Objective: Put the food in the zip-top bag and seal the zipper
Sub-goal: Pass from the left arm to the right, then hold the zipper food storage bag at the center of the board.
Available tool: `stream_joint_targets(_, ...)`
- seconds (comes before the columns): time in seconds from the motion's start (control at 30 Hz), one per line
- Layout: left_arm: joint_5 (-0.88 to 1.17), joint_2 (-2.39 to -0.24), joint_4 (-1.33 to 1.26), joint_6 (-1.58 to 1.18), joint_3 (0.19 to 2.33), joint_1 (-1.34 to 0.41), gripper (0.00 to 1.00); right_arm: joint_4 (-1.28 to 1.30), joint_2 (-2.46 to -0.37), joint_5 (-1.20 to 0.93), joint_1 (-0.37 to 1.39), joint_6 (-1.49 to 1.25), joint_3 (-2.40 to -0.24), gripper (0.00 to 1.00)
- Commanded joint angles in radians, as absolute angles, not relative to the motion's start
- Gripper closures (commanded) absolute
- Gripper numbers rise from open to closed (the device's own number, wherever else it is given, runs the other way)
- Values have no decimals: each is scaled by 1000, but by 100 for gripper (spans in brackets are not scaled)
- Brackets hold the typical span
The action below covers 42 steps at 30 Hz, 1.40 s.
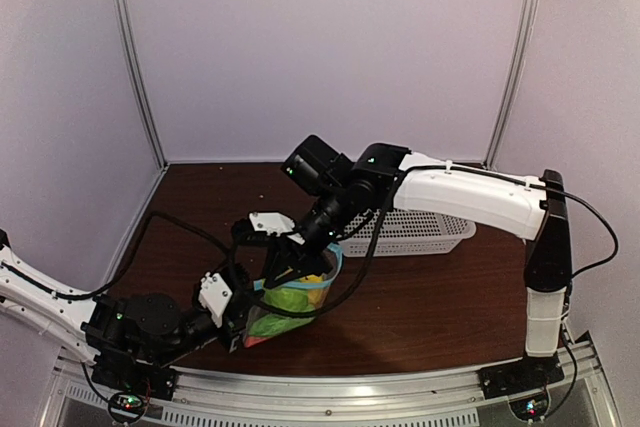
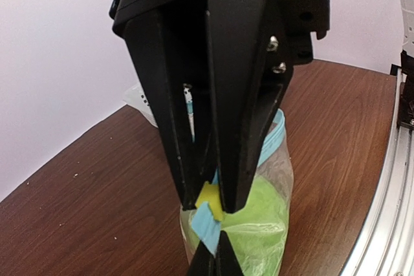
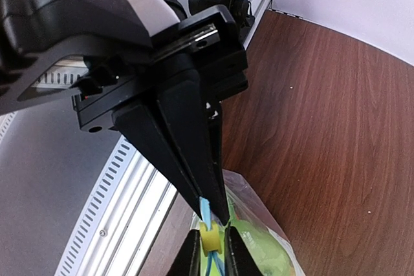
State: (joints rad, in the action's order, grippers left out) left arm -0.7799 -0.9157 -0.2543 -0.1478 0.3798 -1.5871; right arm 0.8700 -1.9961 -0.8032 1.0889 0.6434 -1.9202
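A white perforated basket sits on the counter, partly under the right arm. The zip-top bag stands to the left of the basket and nearer the arm bases. Its bottom is on the counter, its mouth faces up, and its long axis is roughly upright. Both tools crowd its top edge and hide much of the mouth. The left tool is clenched on the teal zipper. The right tool pinches the yellow slider just beside it. Green food shows through the plastic.
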Motion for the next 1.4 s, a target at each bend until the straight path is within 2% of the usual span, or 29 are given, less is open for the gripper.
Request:
stream_joint_targets(0.0, -797, -905, -313, -140, 368, -1583, 100, 860, -2012, -761, 1092, 613, -1942, 89)
stream_joint_targets(0.13, -799, -906, -313, -145, 368, -1583, 100, 858, -2014, -752, 1093, 612, -1942, 100)
stream_joint_targets(0.4, -802, -936, -351, -145, 383, -1582, 99, 868, -2005, -746, 1092, 625, -1945, 100)
stream_joint_targets(0.53, -808, -941, -345, -163, 386, -1583, 93, 881, -2006, -750, 1092, 633, -1954, 100)
stream_joint_targets(0.67, -818, -918, -328, -190, 382, -1581, 80, 885, -2006, -752, 1094, 634, -1960, 100)
stream_joint_targets(0.73, -818, -902, -314, -207, 376, -1580, 77, 887, -2006, -753, 1093, 634, -1963, 100)
stream_joint_targets(0.83, -815, -875, -298, -219, 368, -1576, 81, 888, -2006, -755, 1093, 634, -1965, 100)
stream_joint_targets(1.13, -751, -885, -291, -227, 367, -1543, 83, 885, -2008, -762, 1094, 626, -1970, 100)
stream_joint_targets(1.37, -722, -914, -310, -215, 377, -1532, 95, 891, -2013, -757, 1094, 631, -1970, 100)
